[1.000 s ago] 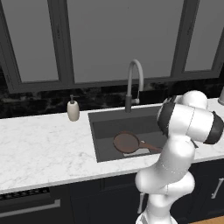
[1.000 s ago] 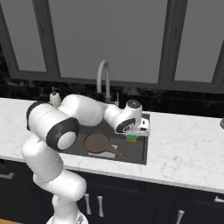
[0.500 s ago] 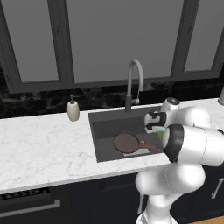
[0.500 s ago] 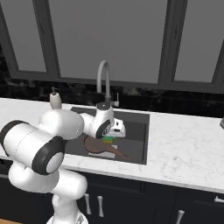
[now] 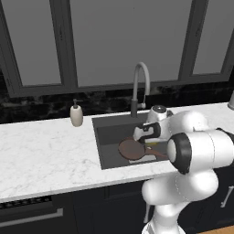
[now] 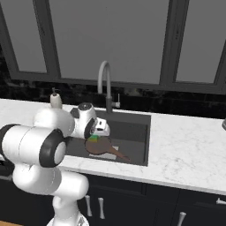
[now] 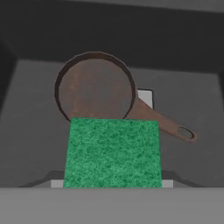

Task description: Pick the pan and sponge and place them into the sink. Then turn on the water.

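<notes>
The dark-brown pan (image 5: 130, 149) lies on the floor of the dark-grey sink (image 5: 109, 135), its thin handle (image 7: 168, 124) pointing toward the basin's right front. My gripper (image 6: 95, 134) hangs low over the basin, just above the pan (image 6: 100, 147), and is shut on the green sponge (image 6: 92, 138). In the hand view the sponge (image 7: 113, 153) covers the fingertips and overlaps the near rim of the pan (image 7: 94, 89). The grey gooseneck faucet (image 5: 139, 80) stands behind the sink, and no water runs from it.
A beige soap dispenser (image 5: 76, 114) stands on the white marble counter (image 5: 45, 151) left of the sink. The faucet (image 6: 105, 84) arches over the back of the basin, close behind my wrist. A light grey square (image 7: 145, 98) marks the sink floor under the pan.
My arm has swung leftward over the sink with the sponge, from the basin's right side to above the pan, and has come lower. The pan has stayed put.
</notes>
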